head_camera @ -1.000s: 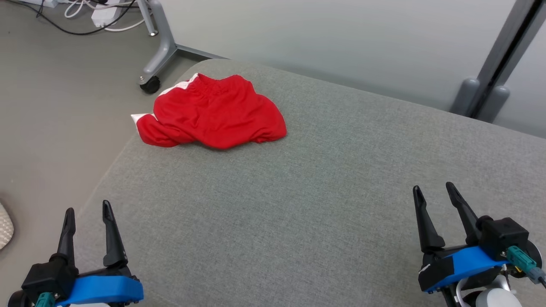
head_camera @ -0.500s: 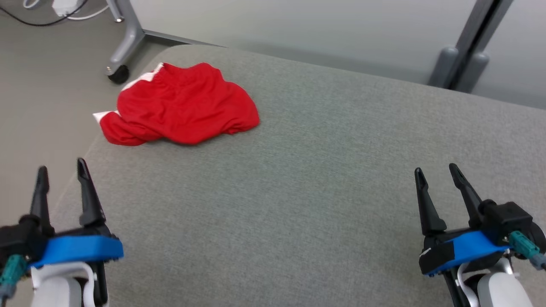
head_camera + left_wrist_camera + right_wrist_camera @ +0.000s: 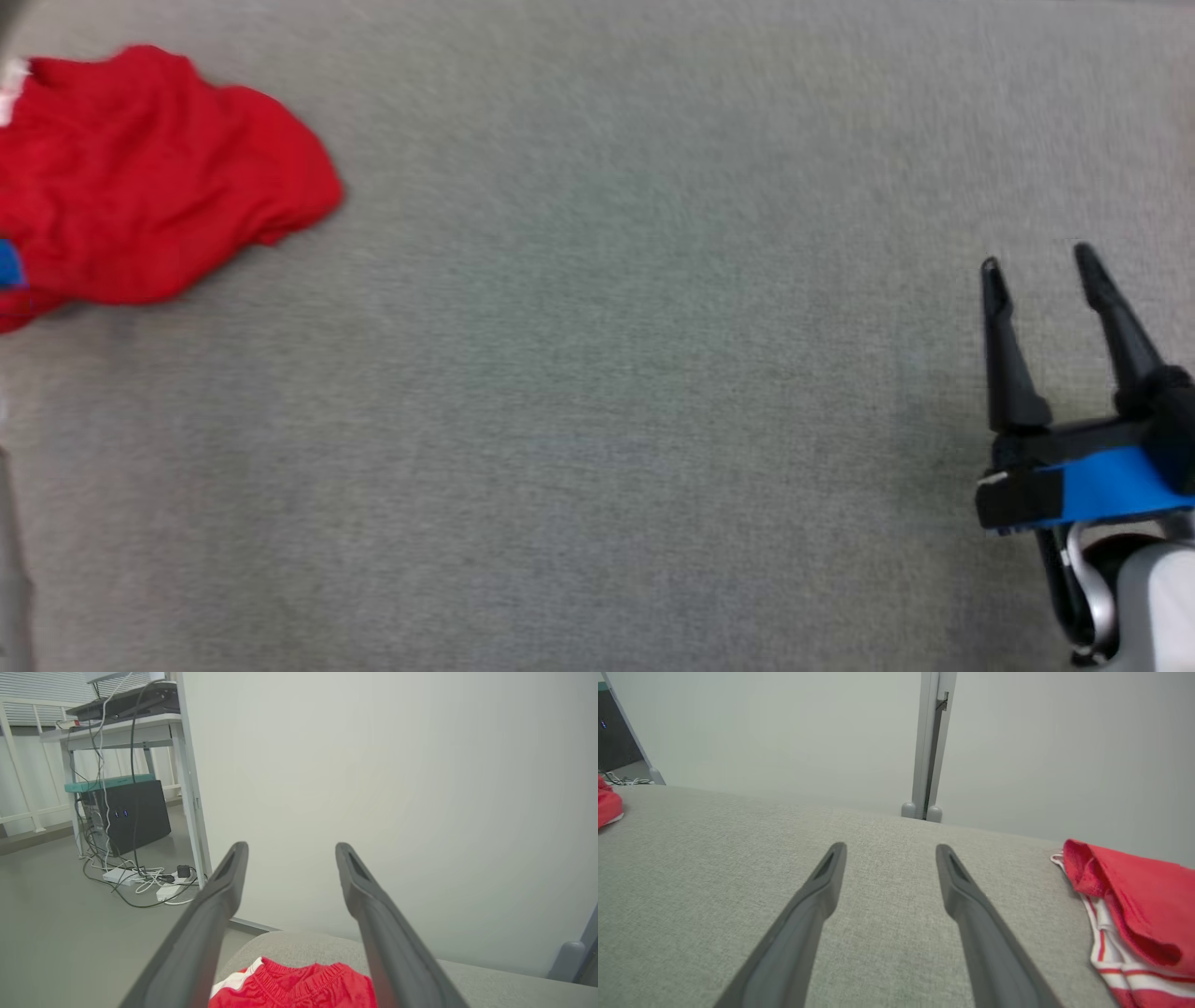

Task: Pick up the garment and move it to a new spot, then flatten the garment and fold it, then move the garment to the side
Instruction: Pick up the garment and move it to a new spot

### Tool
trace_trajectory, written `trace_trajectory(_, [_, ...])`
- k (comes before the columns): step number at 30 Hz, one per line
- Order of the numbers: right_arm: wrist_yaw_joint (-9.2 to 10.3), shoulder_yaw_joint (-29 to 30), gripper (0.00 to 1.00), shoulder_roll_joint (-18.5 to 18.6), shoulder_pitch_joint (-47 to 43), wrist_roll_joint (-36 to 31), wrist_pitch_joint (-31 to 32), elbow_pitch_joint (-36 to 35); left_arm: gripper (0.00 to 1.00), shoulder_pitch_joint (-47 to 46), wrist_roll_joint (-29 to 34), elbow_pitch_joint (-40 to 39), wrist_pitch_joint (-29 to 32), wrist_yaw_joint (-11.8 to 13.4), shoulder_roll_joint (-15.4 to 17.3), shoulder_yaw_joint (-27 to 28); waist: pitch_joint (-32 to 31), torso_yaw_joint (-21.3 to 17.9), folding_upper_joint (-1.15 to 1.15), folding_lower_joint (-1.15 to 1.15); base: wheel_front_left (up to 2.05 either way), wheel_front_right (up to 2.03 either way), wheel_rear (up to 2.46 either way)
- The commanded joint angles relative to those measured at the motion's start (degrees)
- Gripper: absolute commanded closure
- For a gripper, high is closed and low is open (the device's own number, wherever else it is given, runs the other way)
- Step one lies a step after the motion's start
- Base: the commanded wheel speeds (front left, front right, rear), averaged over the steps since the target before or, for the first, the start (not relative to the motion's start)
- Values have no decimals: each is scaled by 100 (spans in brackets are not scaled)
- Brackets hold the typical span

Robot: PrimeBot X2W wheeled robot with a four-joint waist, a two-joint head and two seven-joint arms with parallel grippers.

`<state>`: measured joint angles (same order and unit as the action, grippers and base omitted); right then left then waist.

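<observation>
Red garment [image 3: 140, 177] lies crumpled at the far left corner of a grey padded surface [image 3: 597, 420]
Left gripper [image 3: 289, 851] points over the garment, fingers spread and empty; right gripper [image 3: 1036, 261], also spread and empty, sits well apart over bare grey fabric

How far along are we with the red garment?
Done: nothing yet; the red garment lies crumpled at the left end of the grey cushion. In hand: the left gripper, open, points toward it without touching; the right gripper is open and empty. Left: pick up, move, flatten, fold, set aside.
</observation>
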<state>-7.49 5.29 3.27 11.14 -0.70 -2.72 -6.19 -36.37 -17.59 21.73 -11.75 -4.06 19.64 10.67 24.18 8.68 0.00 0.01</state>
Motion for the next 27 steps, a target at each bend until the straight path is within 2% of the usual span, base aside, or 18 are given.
trace_trajectory(1, [-1,93,0,20,-25,-48,54,-227,0,-360,-66,261,93,-53,187,47,231,-106,0,-1,0,0,0])
trace_trajectory(5, [-1,234,0,10,-91,-142,152,-672,0,-979,-211,913,298,-154,440,4,618,-256,0,-1,0,0,0])
trace_trajectory(10, [-1,275,0,7,-75,-176,236,-1009,0,-1425,-333,1685,621,-248,548,-168,913,-343,0,-1,0,0,0])
trace_trajectory(19, [-1,300,0,-13,-24,-249,332,-1309,0,-1892,-652,3317,1367,-349,414,-741,1180,-390,0,-1,0,0,0])
trace_trajectory(26, [-1,277,0,-25,44,-275,374,-1330,0,-1897,-1144,3810,1989,-351,348,-1339,1153,-419,0,-1,0,0,0])
trace_trajectory(27, [-1,267,0,-25,40,-276,378,-1324,55,-1885,-1203,3846,2035,-351,366,-1406,1136,-428,0,-1,0,0,0])
